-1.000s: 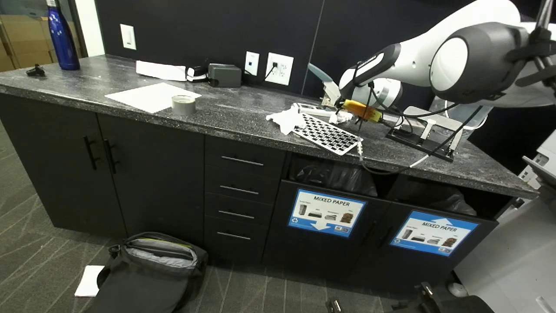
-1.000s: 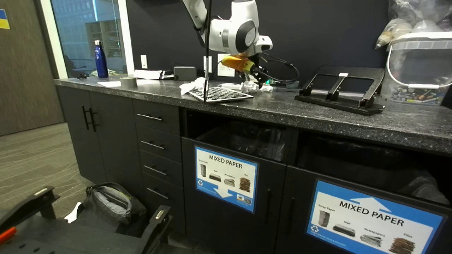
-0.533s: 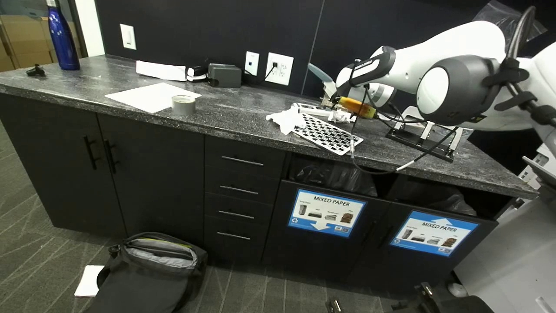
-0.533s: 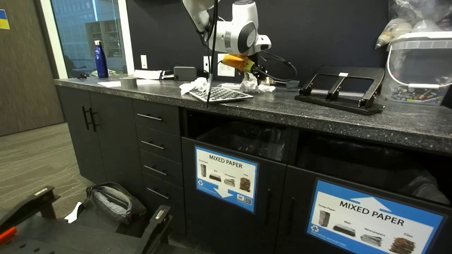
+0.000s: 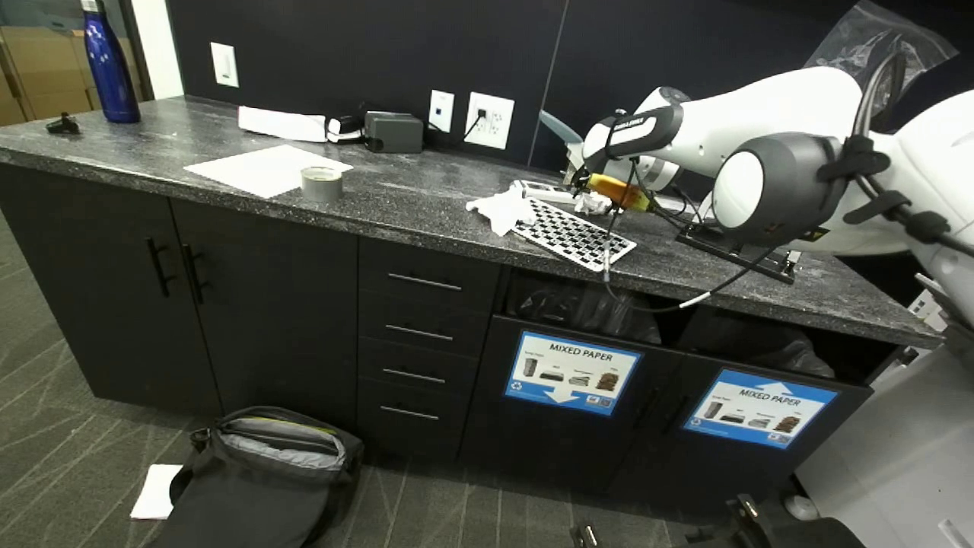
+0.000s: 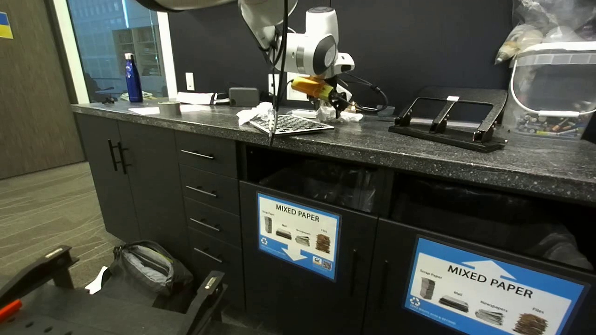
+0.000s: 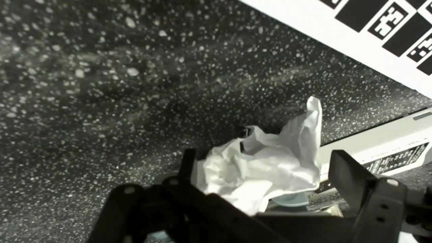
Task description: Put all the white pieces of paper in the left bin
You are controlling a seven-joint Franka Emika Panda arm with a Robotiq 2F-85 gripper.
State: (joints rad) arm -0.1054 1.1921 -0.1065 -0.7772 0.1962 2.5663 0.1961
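Low over the speckled dark-grey countertop (image 5: 426, 209), the black two-fingered gripper (image 7: 263, 157) has its jaws spread wide, and look what the wrist view frames: a crumpled white piece of paper (image 7: 283, 168), right between the fingers! One finger stands so close to the paper's edge that I cannot tell whether they touch; past the opposite fingertip shows a pale boxy device (image 7: 381, 143) with black print. Up on the wrist, bright as you like, slopes a yellow-orange casing (image 6: 309, 86). Further along, in both exterior views, more crumpled white paper (image 5: 504, 209) lies over the end of the black-and-white checkered mat (image 5: 574, 232), one scrap or several, hard to say. Down below the countertop, there it is, the dark boxy left bin (image 5: 548, 449), a clear plastic liner (image 5: 609, 312) in its mouth, a blue-and-white rectangular label (image 5: 572, 374) with a downward arrow on its front. Right beside it, a matching dark boxy bin (image 5: 723, 476), arrow pointing up! Out toward one end, a grey roll of tape (image 5: 321, 186) sits near a flat rectangular white sheet (image 5: 259, 167), and a tall blue bottle (image 5: 110, 72) stands upright. Toward the opposite end, a black angled stand (image 6: 451, 137) and a clear plastic bucket (image 6: 549, 88)!
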